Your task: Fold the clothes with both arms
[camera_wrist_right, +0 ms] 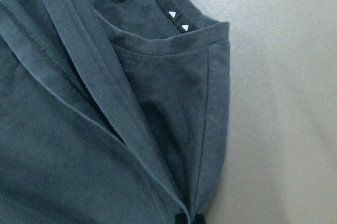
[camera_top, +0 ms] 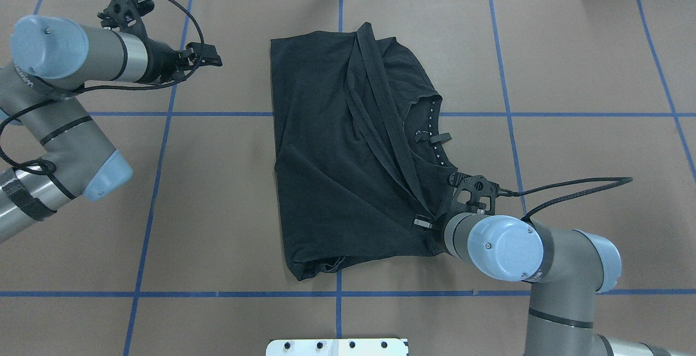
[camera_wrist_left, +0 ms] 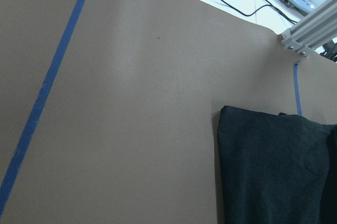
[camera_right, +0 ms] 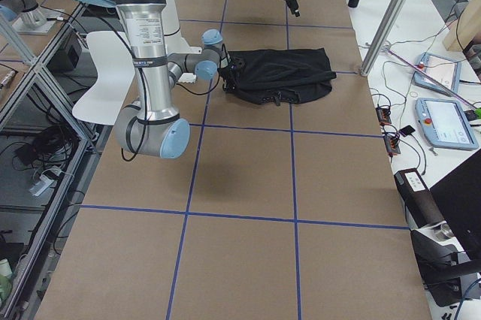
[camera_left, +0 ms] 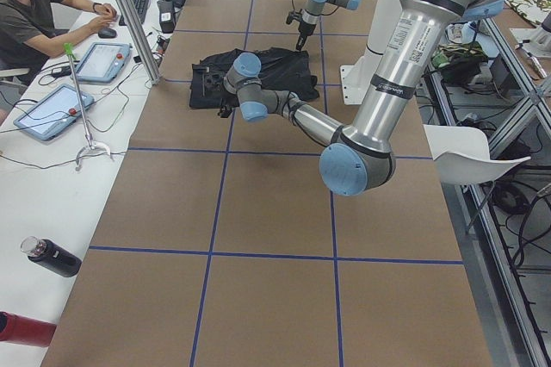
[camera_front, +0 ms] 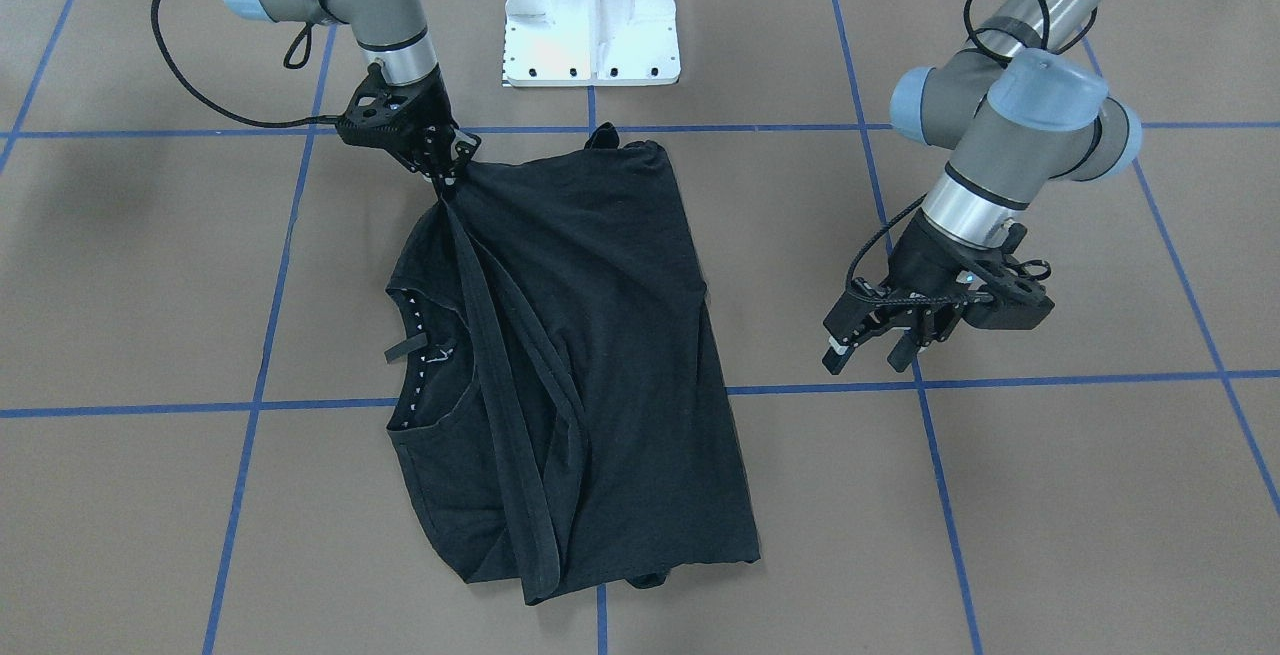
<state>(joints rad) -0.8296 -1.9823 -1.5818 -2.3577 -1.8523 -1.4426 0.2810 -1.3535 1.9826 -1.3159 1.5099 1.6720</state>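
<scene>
My right tool [camera_front: 446, 178] is clamped on a bunched corner of the black short-sleeved T-shirt [camera_front: 610, 335], which lies folded at the middle of the brown blue-taped desk [camera_front: 1050, 495], while my left tool [camera_front: 872, 347] hangs empty, jaws apart, well off to the shirt's side.

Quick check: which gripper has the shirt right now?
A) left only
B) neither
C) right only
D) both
C: the right gripper is pinched on a corner of the shirt, with the fabric drawn taut up to it. The left gripper hangs open over the bare table, clear of the cloth.
</scene>
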